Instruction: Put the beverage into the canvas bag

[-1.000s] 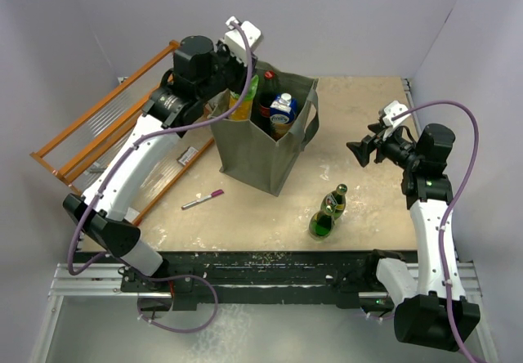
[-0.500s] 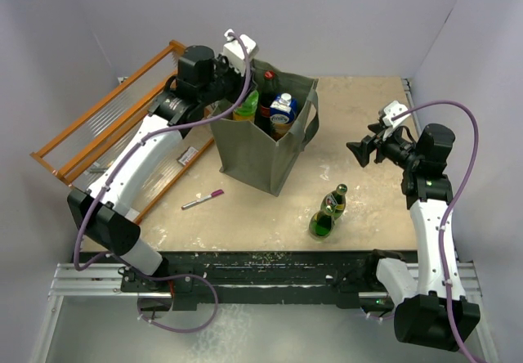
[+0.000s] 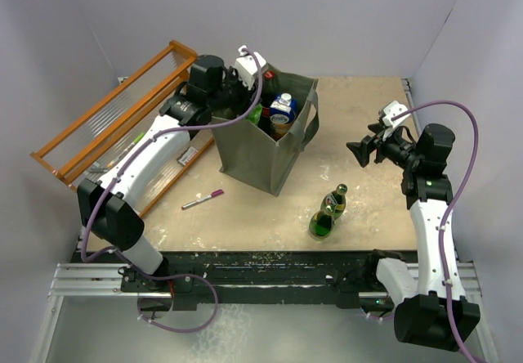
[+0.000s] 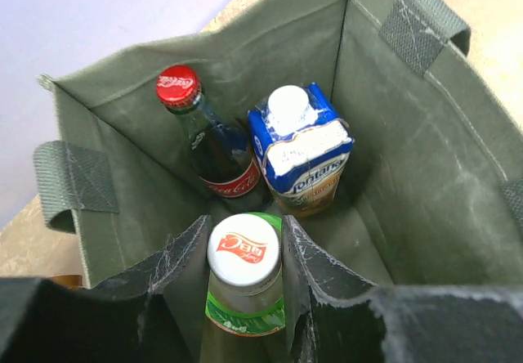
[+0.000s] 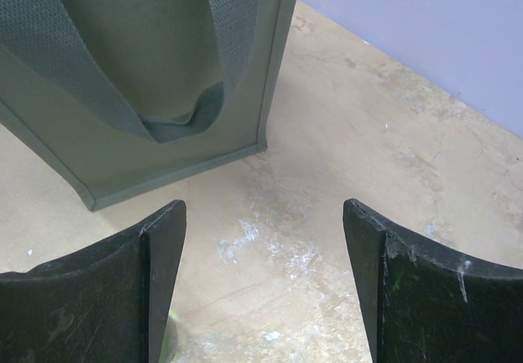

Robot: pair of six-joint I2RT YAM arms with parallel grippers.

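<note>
The grey-green canvas bag point(image 3: 263, 147) stands at the table's back middle; the left wrist view looks down into it point(image 4: 409, 159). My left gripper point(image 4: 243, 253) is shut on a green-labelled, white-capped bottle point(image 4: 243, 250) and holds it upright inside the bag's near corner. In the top view the gripper point(image 3: 249, 105) reaches over the bag's left rim. A red-capped cola bottle point(image 4: 204, 134) and a blue carton point(image 4: 301, 146) stand inside the bag. My right gripper point(image 5: 263, 240) is open and empty above the table, right of the bag point(image 5: 163, 77).
Two green glass bottles point(image 3: 329, 212) stand near the front middle of the table. A pink pen point(image 3: 203, 200) lies in front of the bag. An orange wooden rack point(image 3: 110, 130) sits at the left.
My left gripper has moved straight down, lowering the green-labelled bottle deeper into the bag. The right arm has not moved.
</note>
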